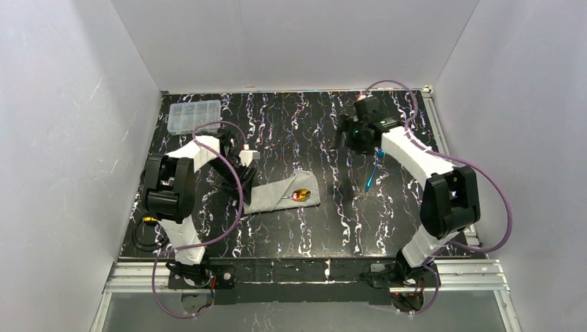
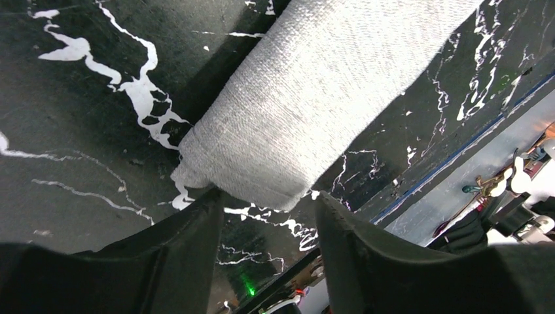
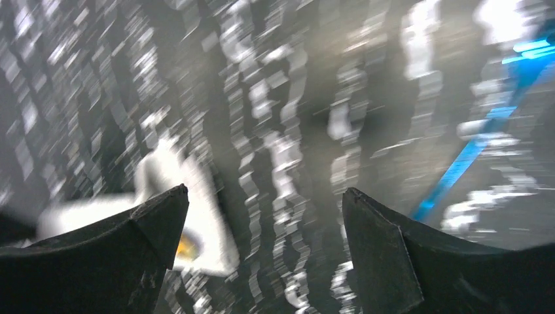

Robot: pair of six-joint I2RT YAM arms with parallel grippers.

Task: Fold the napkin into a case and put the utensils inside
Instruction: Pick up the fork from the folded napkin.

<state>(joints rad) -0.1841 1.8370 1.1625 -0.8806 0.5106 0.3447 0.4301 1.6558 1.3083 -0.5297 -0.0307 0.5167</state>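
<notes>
The light-grey napkin [image 1: 277,194] lies folded into a long flat case [image 2: 327,98] at the table's middle. A gold-orange utensil [image 1: 301,195] rests at its right end, its handle tucked into the cloth. A blue utensil [image 1: 374,173] lies bare on the table to the right, and shows as a blue streak [image 3: 471,150] in the blurred right wrist view. My left gripper [image 1: 244,181] [image 2: 265,203] is at the case's left end, jaws apart, the cloth edge just past the tips. My right gripper [image 1: 344,133] [image 3: 262,203] hovers at the far right, wide open and empty.
A clear plastic compartment box [image 1: 194,116] sits at the back left corner. Purple cables [image 1: 235,173] loop around both arms. White walls close in the black marbled table [image 1: 311,124]. A metal rail [image 1: 304,273] runs along the near edge.
</notes>
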